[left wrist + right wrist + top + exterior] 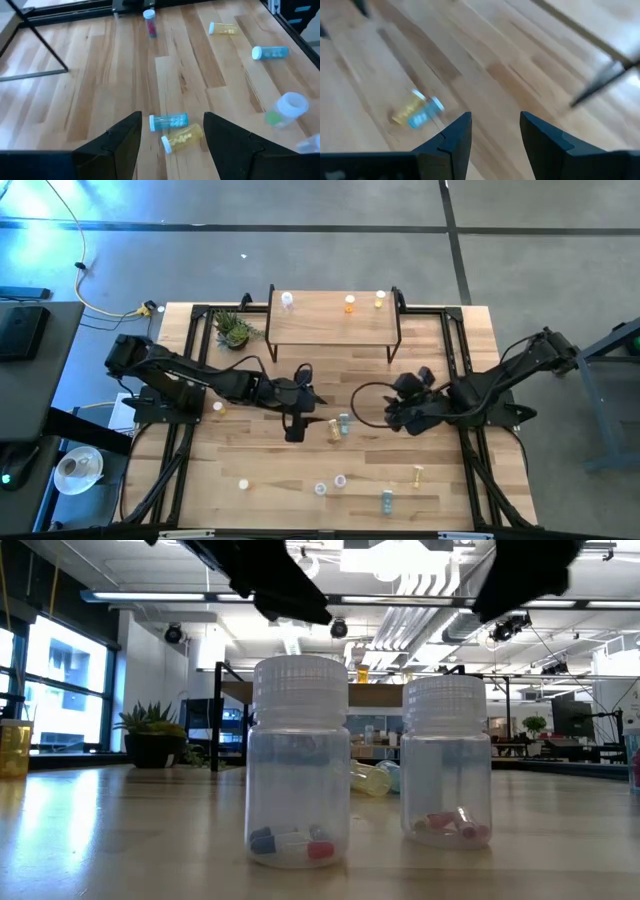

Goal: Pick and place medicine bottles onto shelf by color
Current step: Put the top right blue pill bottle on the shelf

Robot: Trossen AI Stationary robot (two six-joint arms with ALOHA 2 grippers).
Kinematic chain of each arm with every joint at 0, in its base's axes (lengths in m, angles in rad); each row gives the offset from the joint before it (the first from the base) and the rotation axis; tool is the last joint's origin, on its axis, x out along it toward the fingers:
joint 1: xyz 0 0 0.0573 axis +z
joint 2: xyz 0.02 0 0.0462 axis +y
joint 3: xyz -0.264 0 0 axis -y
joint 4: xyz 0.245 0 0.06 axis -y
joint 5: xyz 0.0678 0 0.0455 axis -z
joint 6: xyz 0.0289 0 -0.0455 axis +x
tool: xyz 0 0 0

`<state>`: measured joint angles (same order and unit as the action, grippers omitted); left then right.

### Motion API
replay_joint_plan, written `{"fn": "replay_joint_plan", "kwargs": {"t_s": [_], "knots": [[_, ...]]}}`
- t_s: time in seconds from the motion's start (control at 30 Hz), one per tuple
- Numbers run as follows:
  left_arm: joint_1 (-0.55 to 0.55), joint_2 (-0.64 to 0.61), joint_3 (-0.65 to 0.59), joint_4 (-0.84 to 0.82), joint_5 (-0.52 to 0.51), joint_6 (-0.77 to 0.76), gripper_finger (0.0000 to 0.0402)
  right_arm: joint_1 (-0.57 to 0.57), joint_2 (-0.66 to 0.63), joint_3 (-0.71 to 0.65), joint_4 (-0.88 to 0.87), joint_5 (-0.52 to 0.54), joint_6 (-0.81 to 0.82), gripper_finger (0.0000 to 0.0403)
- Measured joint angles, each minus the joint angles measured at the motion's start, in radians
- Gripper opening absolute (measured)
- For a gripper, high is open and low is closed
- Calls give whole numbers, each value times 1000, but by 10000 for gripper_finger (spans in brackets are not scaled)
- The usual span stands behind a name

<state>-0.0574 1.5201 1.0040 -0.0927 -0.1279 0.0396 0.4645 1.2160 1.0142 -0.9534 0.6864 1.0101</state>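
On the wood-plank tabletop (300, 470), you have the light-wood shelf on black legs (330, 323) at the back, carrying three small bottles: one white-capped, two orange-yellow. Both grippers hang empty, fingers spread: left gripper (171, 137) over the lying teal-blue bottle (168, 121) and yellow bottle (182, 137), right gripper (496, 131) nearby. Risk: those two touch, so closing may catch both or roll one away. Nearest clear bottles (298, 775) hold a few capsules.

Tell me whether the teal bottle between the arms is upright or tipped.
Tipped. The teal bottle lies on its side on the table, touching a yellow bottle that also lies flat.
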Motion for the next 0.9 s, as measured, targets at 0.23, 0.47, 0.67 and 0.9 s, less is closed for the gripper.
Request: {"fn": "replay_joint_plan", "kwargs": {"t_s": [0.23, 0.47, 0.67, 0.9], "knots": [[-3, -40, 14, -34, -4, -10, 202, 103, 0, -18, -126, -1, 257, 158], [-3, -43, 14, -56, -5, -13, 202, 196, 0, -94, -132, 11, 451, 158], [-3, -43, 14, -68, -7, -37, 202, 265, 0, -140, -126, -41, 620, 158], [-3, -43, 13, -68, -7, -36, 202, 335, 0, -222, -67, -132, 775, 158]]}}
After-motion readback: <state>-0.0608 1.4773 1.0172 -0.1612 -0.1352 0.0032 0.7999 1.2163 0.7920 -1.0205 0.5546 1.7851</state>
